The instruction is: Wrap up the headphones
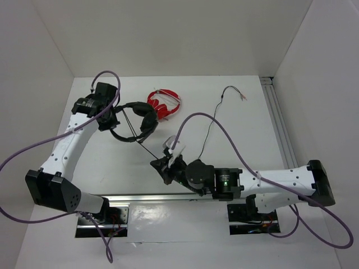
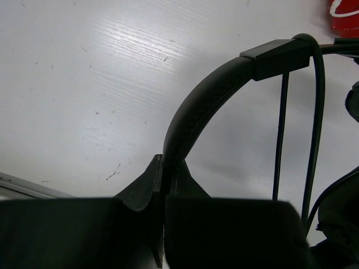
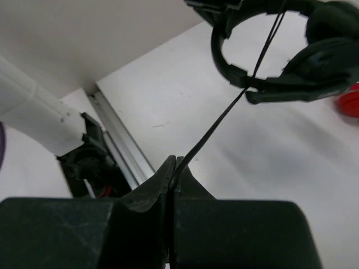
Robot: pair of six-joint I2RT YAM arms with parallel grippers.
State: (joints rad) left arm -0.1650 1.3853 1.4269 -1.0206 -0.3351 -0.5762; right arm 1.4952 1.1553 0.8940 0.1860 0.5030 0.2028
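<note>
The black headphones (image 1: pixel 137 122) are held up above the table's left centre. My left gripper (image 1: pixel 114 119) is shut on their headband (image 2: pixel 193 103); two strands of cable (image 2: pixel 280 140) cross the band's opening. My right gripper (image 1: pixel 159 166) is shut on the thin black cable (image 3: pixel 224 112), which runs taut from the jaws up to the headphones (image 3: pixel 314 67). In the top view the rest of the cable (image 1: pixel 208 128) trails from near the right gripper to a loose end (image 1: pixel 242 96) at the far right.
The smaller red headphones (image 1: pixel 164 103) lie just beyond the black ones, also in the left wrist view (image 2: pixel 345 17) and the right wrist view (image 3: pixel 352 103). White walls enclose the table. A metal rail (image 1: pixel 277 123) runs along the right edge.
</note>
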